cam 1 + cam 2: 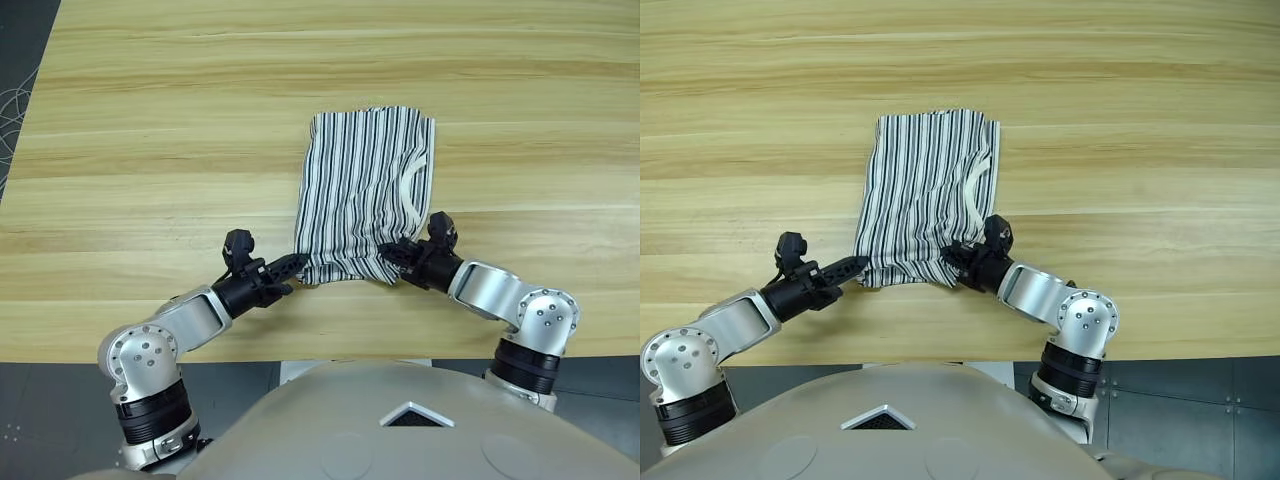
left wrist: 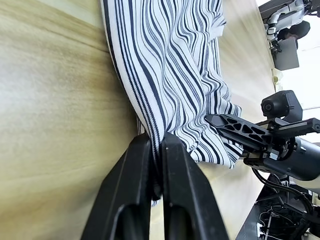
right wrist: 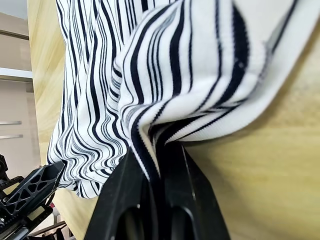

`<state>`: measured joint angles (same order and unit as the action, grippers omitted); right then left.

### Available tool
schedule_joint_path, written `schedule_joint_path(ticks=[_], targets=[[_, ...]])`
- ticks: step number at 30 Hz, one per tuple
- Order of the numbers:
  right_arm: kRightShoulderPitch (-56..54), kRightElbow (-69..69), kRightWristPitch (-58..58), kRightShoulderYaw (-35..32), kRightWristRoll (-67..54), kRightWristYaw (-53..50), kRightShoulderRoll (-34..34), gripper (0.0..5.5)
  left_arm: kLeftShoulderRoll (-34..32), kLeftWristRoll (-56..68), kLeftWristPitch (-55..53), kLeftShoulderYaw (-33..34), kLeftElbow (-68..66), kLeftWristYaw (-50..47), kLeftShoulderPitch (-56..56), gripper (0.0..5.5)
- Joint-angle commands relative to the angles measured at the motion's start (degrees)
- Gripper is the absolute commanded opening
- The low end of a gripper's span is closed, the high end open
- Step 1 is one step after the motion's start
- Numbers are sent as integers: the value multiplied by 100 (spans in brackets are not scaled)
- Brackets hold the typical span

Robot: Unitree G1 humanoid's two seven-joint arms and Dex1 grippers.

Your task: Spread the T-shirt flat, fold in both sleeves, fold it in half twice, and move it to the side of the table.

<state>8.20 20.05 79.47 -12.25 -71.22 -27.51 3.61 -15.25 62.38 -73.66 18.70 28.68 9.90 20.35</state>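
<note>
I see the striped T-shirt (image 1: 365,190), folded narrow, lying on the wooden table (image 1: 150,120) near its front edge. My left gripper (image 1: 295,265) pinches its near left corner, and my right gripper (image 1: 392,255) pinches its near right corner.

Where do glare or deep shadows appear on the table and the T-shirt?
Left eye view: even light on the table, no hard shadows around the T-shirt. Left wrist view: pale glare on the table beyond the T-shirt. Right wrist view: deep shade inside the fold at the right pincer.
</note>
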Motion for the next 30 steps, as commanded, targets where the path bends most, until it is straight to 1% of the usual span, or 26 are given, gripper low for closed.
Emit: schedule_joint_path(ticks=[1,4,6,10,13,15,18,24,30], targets=[[329,-84,258,-14,304,-314,-109,10,-28,132,-33,22,166,-173,87,11],[391,26,342,-70,223,-292,-166,10,4,155,9,-35,192,-247,144,11],[526,211,497,-129,14,-188,-363,10,33,176,30,-94,238,-307,186,11],[1138,770,915,-257,-582,184,-1138,10,66,326,-46,-183,552,-483,568,11],[1509,999,933,-282,-977,479,-1759,10,56,411,-21,-264,807,-590,855,11],[1517,1020,806,-304,-1246,635,-2186,10,32,491,10,-310,947,-651,1043,11],[1455,960,548,-214,-1511,673,-2577,10,-17,602,40,-347,1103,-713,1282,11],[1369,755,-52,159,-1795,527,-2952,10,-75,677,164,-504,1159,-839,1464,11],[1098,790,-864,327,-2403,561,-3231,10,28,854,402,-712,1090,-1129,991,11]])
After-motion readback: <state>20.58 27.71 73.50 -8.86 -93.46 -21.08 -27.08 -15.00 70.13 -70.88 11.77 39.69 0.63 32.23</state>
